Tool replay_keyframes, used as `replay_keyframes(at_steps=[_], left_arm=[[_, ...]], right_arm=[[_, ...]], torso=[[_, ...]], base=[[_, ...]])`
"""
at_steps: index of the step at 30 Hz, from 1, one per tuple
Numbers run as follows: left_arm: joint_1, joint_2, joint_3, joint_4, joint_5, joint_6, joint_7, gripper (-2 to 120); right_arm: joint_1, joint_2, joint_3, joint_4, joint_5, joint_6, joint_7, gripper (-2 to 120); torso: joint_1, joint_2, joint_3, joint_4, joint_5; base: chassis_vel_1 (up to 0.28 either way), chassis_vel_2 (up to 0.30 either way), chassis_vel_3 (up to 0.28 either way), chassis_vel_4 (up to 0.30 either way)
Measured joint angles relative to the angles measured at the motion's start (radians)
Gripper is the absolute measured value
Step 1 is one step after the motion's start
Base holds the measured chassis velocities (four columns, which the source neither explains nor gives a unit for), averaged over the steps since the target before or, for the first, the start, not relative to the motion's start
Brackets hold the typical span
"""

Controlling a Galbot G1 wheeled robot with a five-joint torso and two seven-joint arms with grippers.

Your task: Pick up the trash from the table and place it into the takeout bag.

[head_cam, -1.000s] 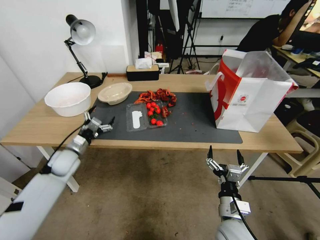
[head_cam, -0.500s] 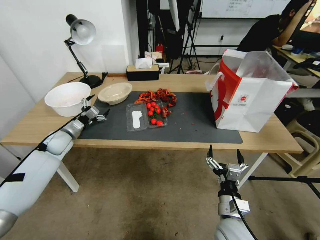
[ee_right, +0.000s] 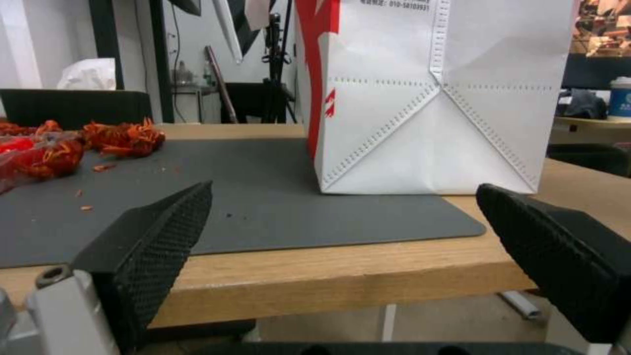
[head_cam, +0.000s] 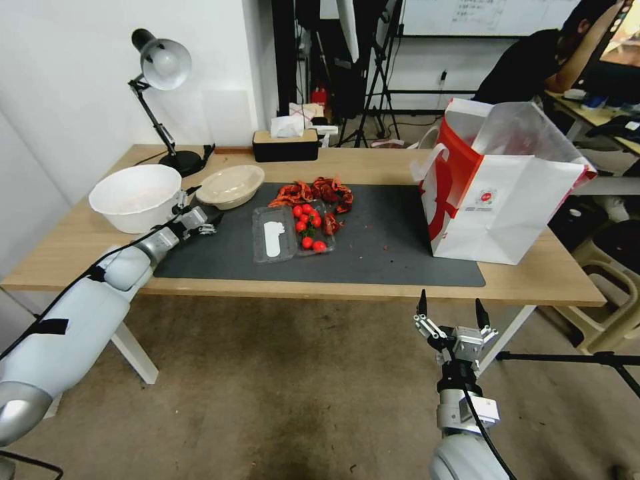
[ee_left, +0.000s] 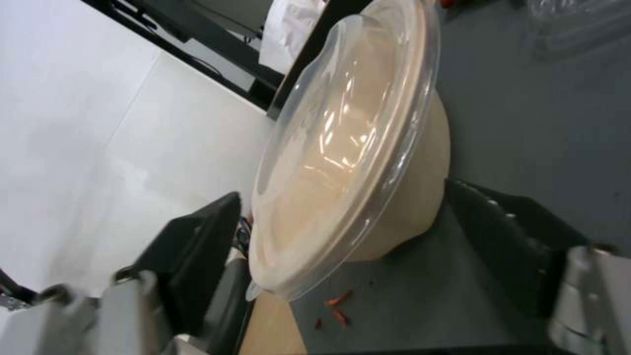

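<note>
A shallow beige bowl [head_cam: 230,185] under a clear lid sits at the dark mat's [head_cam: 387,247] back left corner on the light-wood table [head_cam: 80,247]. My left gripper [head_cam: 200,217] is open right in front of the bowl. In the left wrist view its black fingers [ee_left: 197,246] stand on either side of the bowl [ee_left: 348,143] without touching it. More trash lies mid-mat: a clear clamshell with red tomatoes [head_cam: 293,230] and a heap of red shells [head_cam: 313,192]. The white and red takeout bag [head_cam: 500,180] stands open at the right. My right gripper [head_cam: 452,313] is held open in front of the table's front edge.
A big white bowl [head_cam: 137,197] stands just left of my left arm. A desk lamp [head_cam: 163,67] and a black tissue box [head_cam: 287,143] are along the back edge. The mat between the shells and the bag [ee_right: 434,98] is bare. Plastic stools stand at the right.
My left gripper has moved forward and to the right over the mat's left edge, up to the beige bowl. The right arm has stayed still.
</note>
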Motion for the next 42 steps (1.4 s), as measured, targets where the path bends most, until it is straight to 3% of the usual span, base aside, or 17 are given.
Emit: replay_keyframes(at_steps=[18,22,34,42], left_arm=[[-0.019,0.019,0.023,0.023,0.014,-0.007,0.026,19],[-0.020,0.019,0.018,0.025,0.022,-0.015,0.029,2],[-0.013,0.018,-0.008,0.017,0.025,-0.040,0.028,0],[-0.019,0.037,0.000,-0.070,-0.034,-0.042,0.026,0]], right_arm=[[0.006,-0.004,-0.003,-0.007,0.002,0.003,0.000,100],[0.002,-0.005,-0.003,-0.008,0.002,0.007,0.000,100],[-0.002,-0.004,-0.003,-0.006,0.002,0.010,0.000,100],[-0.006,-0.003,-0.002,-0.002,0.000,0.012,0.000,100]], torso=[[0.000,0.000,0.000,0.0001,-0.0001],[0.000,0.000,0.000,0.0000,0.0000],[0.000,0.000,0.000,0.0001,-0.0001],[0.000,0.000,0.000,0.0004,-0.0001]], base=[[0.000,0.000,0.000,0.000],[0.000,0.000,0.000,0.000],[0.000,0.000,0.000,0.000],[0.000,0.000,0.000,0.000]])
